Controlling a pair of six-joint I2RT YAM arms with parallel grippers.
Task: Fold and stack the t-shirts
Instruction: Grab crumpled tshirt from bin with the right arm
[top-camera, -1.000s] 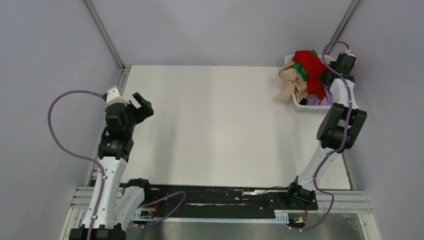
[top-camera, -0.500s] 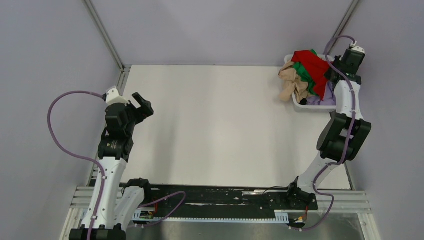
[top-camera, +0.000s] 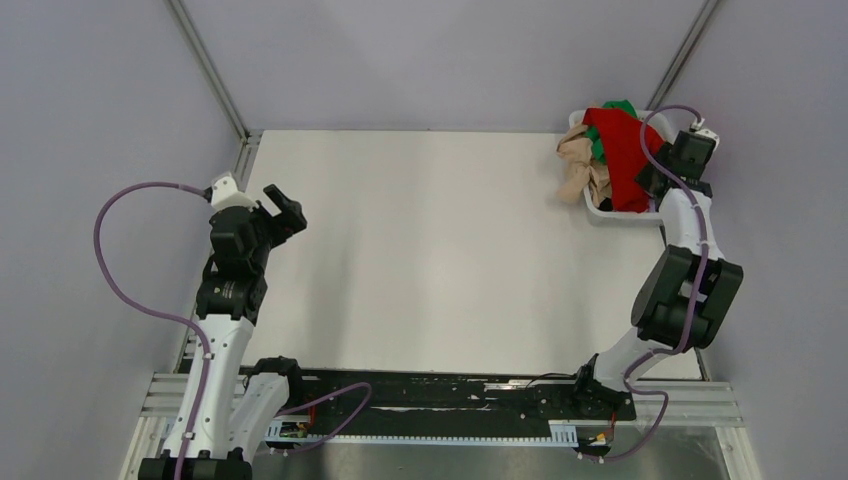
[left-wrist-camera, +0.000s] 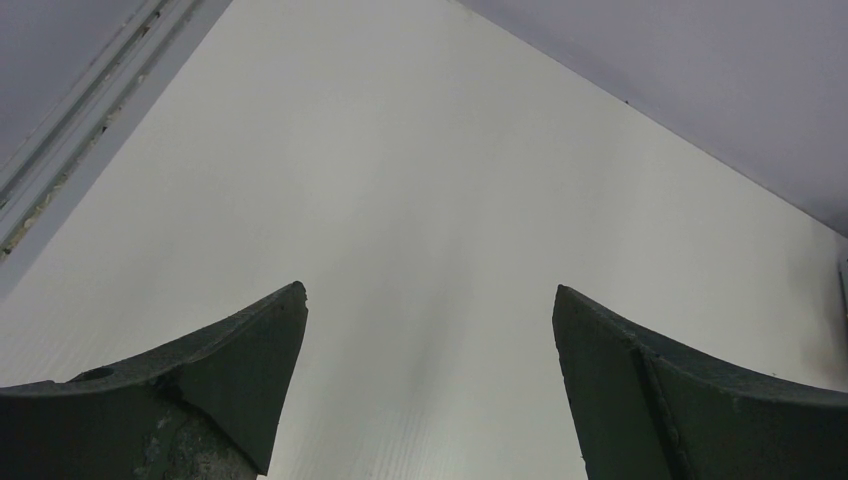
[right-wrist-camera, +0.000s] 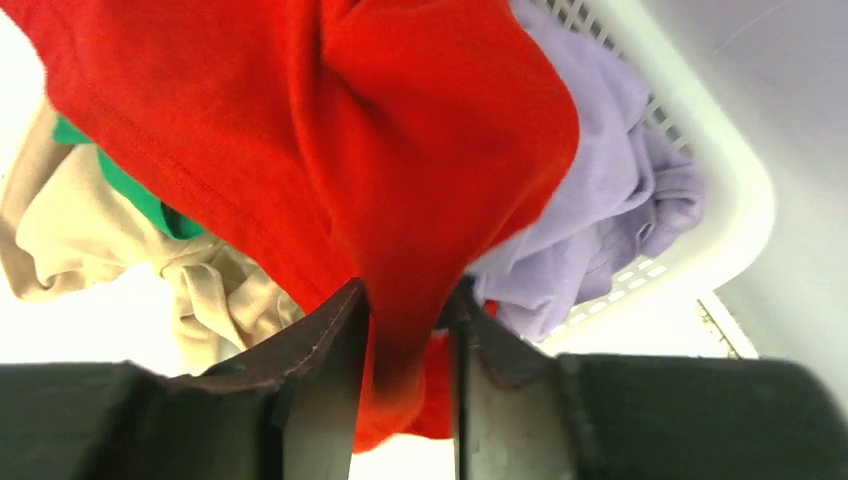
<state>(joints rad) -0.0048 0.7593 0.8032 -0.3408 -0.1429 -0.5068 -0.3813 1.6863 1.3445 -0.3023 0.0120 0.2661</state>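
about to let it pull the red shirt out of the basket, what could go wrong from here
1. The right gripper is opening around a narrow fold of the red t-shirt, so the cloth may slip free on the lift.
2. It drapes over the green t-shirt and beige t-shirt, which could get dragged out over the basket rim.

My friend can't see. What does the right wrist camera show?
The right gripper is opening around a fold of the red t-shirt. Behind it, a lavender t-shirt lies in the white basket; a green t-shirt and a beige t-shirt peek out at the left.
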